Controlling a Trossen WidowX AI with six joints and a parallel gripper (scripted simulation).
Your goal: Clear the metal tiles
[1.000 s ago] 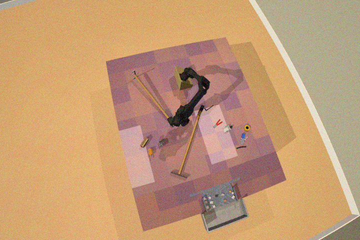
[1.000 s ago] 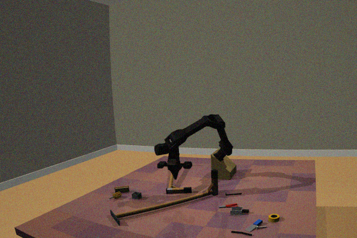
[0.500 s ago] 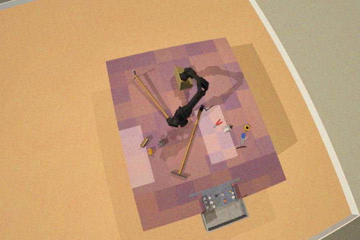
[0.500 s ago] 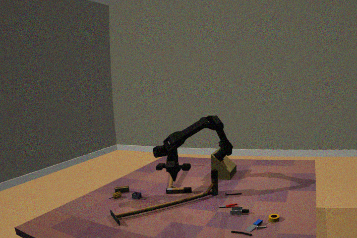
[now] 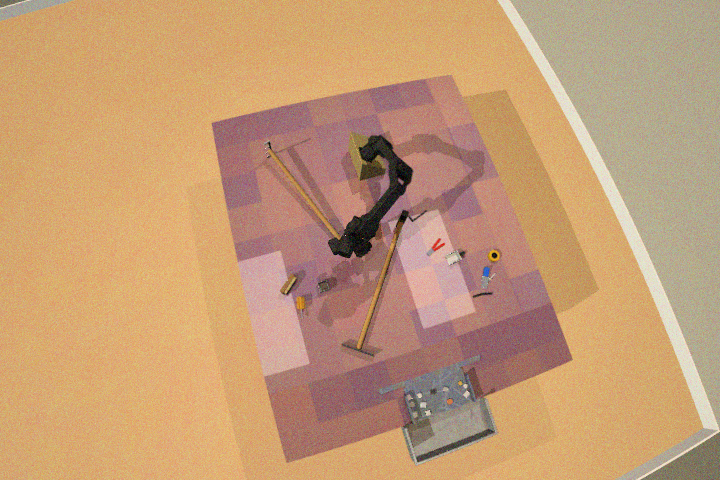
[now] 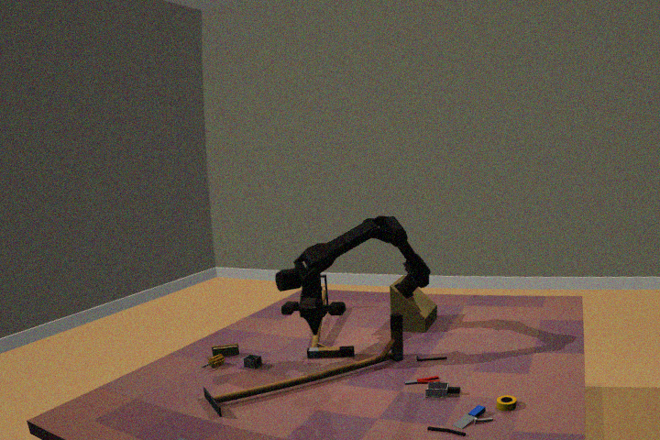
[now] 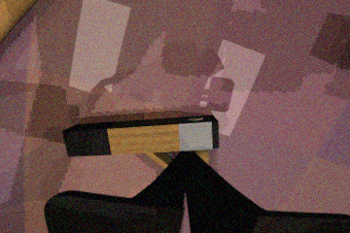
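Observation:
A long scraper (image 5: 378,286) (image 6: 289,383) with a wooden handle and wide flat blade lies on the table, black grip toward the arm; part of its handle crosses the wrist view's upper left corner (image 7: 8,21). A second long wooden-handled tool (image 5: 304,192) has a crosswise end block (image 6: 332,352) (image 7: 144,139). My gripper (image 6: 315,332) (image 7: 186,157) is shut and empty, just above that block; contact cannot be told. Several small tiles, white (image 5: 422,405), orange (image 5: 450,401) and dark, lie on the steel plate (image 5: 453,375). The catch box (image 5: 456,448) adjoins its far end.
Left of the scraper lie a wooden block (image 5: 288,284) (image 6: 225,350), an orange item (image 5: 300,303) (image 6: 215,360) and a dark cube (image 5: 323,285) (image 6: 252,361). On its other side lie red pliers (image 5: 438,246) (image 6: 427,379), a grey device (image 5: 454,258) (image 6: 436,390) and a blue-handled tool (image 5: 486,272) (image 6: 477,411).

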